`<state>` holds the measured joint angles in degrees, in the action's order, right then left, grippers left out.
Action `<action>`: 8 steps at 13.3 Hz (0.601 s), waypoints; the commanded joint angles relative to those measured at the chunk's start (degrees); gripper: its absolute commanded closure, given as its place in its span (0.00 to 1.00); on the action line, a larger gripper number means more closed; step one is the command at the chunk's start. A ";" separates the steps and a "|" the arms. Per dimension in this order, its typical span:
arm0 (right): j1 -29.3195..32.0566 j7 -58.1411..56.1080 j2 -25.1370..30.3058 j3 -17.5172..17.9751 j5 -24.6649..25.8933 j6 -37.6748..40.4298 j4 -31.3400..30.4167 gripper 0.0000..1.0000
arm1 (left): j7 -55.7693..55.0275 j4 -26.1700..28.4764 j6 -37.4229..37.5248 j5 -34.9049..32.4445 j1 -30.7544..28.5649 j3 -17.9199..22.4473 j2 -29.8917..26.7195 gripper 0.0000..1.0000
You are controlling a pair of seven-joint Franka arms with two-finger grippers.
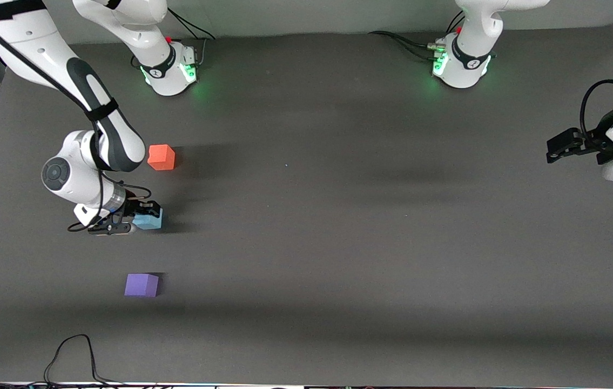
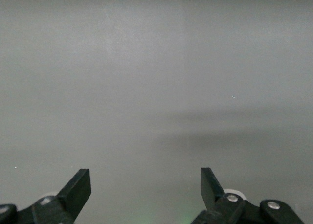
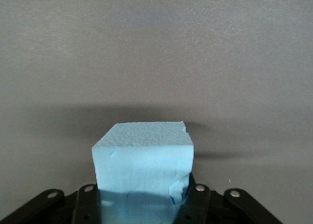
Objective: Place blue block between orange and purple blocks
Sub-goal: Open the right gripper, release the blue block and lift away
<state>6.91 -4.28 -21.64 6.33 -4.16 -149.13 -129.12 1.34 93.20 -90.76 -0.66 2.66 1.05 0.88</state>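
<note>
Nearest the front camera sits the purple block (image 1: 141, 285), alone on the dark counter (image 1: 338, 243) toward the right arm's end. Farther from the camera, the right gripper (image 1: 132, 217) is low over the counter with its jaws clamped on the blue block (image 1: 149, 219), one jaw on each side of it, as the right wrist view confirms (image 3: 143, 170). Farther again lies the orange block (image 1: 161, 157), just beside the right arm's forearm.

The blue block already sits roughly in the gap between the two, nearly in line with them, so this looks like the set-down. To do it well, the arm should settle the block flat on the counter, midway along the line from purple to orange, and only then part the jaws and lift straight up so the soft foam is not dragged or tipped.

Whether the blue block actually touches the counter cannot be told: its underside is hidden by the jaws in both views. The wrist view cuts off its lower part, and a chipped corner shows at the edge.

The left gripper (image 1: 568, 147) waits at the left arm's end of the counter, jaws spread apart, holding nothing (image 2: 145, 194).
</note>
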 commanded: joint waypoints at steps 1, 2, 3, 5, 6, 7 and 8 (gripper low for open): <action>0.39 -1.61 -1.92 0.18 -0.23 -2.22 0.45 0.47 | -0.20 -0.04 0.41 0.49 0.42 0.27 -0.17 0.00; 0.39 -1.69 -1.92 0.18 -0.23 -2.13 0.45 0.47 | -0.20 0.05 0.41 0.49 0.42 0.27 -0.17 0.00; 0.39 -1.43 -1.83 0.18 -0.23 -1.95 0.53 0.35 | -0.20 0.14 0.41 0.49 0.33 0.27 -0.17 0.00; 0.39 -0.81 -0.69 0.18 -0.23 -0.64 0.88 0.00 | -0.20 0.14 0.23 0.49 0.42 0.27 -0.17 0.00; 0.39 -0.73 0.36 0.18 -0.23 1.37 1.06 0.00 | -0.20 0.14 0.14 0.49 0.42 0.27 -0.17 0.00; 0.30 -0.64 2.02 0.18 -0.23 3.30 1.15 0.00 | -0.20 0.14 -0.03 0.40 0.42 0.27 -0.17 0.00; 0.30 -0.64 4.82 0.18 -0.23 5.58 1.15 0.00 | -0.20 0.14 -0.03 0.40 0.42 0.27 -0.17 0.00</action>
<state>6.91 -4.30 -21.90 6.35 -4.17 -147.95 -127.85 1.34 93.26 -90.76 -0.66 2.66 1.05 0.92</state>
